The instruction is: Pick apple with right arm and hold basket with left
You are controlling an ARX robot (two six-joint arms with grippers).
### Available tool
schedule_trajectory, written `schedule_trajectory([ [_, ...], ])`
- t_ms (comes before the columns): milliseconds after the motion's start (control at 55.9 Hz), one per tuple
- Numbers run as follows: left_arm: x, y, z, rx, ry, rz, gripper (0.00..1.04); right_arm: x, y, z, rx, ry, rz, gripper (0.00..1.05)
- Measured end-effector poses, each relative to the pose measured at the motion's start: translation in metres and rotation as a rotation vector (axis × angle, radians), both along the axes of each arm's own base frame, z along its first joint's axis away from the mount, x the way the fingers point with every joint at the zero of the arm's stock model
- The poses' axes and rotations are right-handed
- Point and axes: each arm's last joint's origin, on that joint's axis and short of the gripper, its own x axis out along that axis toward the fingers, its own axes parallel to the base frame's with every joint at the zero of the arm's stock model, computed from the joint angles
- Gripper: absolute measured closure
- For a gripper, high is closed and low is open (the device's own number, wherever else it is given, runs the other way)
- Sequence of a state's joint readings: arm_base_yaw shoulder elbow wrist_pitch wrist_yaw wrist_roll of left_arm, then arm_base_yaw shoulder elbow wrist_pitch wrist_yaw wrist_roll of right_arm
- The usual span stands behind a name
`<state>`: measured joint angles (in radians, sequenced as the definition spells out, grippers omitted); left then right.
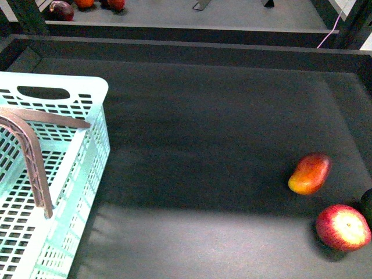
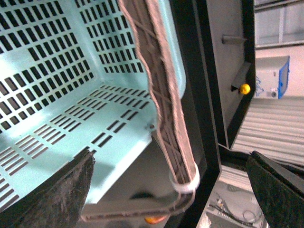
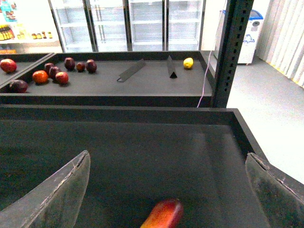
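Apple (image 1: 343, 227): round, red, with a yellow-streaked patch round the upturned stem hollow. It is seen in the front view only, resting on the dark matte shelf deck (image 1: 203, 151). It is well apart from the pale mint slotted plastic basket (image 1: 87, 93), far off the basket's right side and nearer the robot than the basket's far rim. No long axis needs to be allowed for, so any jaw angle is judged workable.

Elongated red-orange mango-shaped fruit (image 1: 310, 173): also placed far right of the basket, slightly less far and further back. It is near the apple, and a gap is visible between them.

Right gripper (image 3: 167, 156): jaws are spread wide, with nothing held. In the right wrist view only the mango-shaped fruit is caught, at the frame edge between the jaws, and the apple is not shown. The apple is therefore judged to lie on the robot side of that fruit, outside that camera's field. The coming move is judged to need a pull-back and descent that clears the wrong fruit. The right arm is judged the nearer one.

Dark shape (image 1: 367, 203) at the frame edge, just beside the apple: what it is cannot be told.

Left gripper (image 2: 171, 159): jaws are spread wide at the basket, with the brown lattice handle (image 2: 164, 95) running between them. Nothing is clamped, and contact cannot be told. The hold on the basket is judged not yet made.
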<state>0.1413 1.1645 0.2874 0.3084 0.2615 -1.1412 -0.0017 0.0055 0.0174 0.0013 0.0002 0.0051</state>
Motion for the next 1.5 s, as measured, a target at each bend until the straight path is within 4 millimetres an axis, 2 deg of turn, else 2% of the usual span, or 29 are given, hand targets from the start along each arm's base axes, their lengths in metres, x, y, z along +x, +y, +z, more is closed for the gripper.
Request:
schedule_trajectory([
  [286,0.036,0.023,-0.010,-0.012,0.086,0.092,0.07,0.000,0.000,0.000,0.000,0.000,0.000,0.09],
  [537,0.061,0.031,-0.011,0.004,0.102,0.124,0.07,0.000,0.000,0.000,0.000,0.000,0.000,0.09],
  [680,0.061,0.029,-0.012,0.018,0.127,0.146,0.08,0.000,0.000,0.000,0.000,0.000,0.000,0.09],
  [913,0.064,0.025,-0.016,0.035,0.186,0.173,0.58,0.000,0.000,0.000,0.000,0.000,0.000,0.09],
  [1145,0.067,0.019,-0.008,0.020,0.173,0.183,0.93,0.000,0.000,0.000,0.000,0.000,0.000,0.09],
  [1342,0.058,0.008,0.008,0.033,0.146,0.147,0.96,0.000,0.000,0.000,0.000,0.000,0.000,0.09],
  [1503,0.041,0.000,0.039,0.096,0.066,0.093,0.96,0.000,0.000,0.000,0.000,0.000,0.000,0.09],
])
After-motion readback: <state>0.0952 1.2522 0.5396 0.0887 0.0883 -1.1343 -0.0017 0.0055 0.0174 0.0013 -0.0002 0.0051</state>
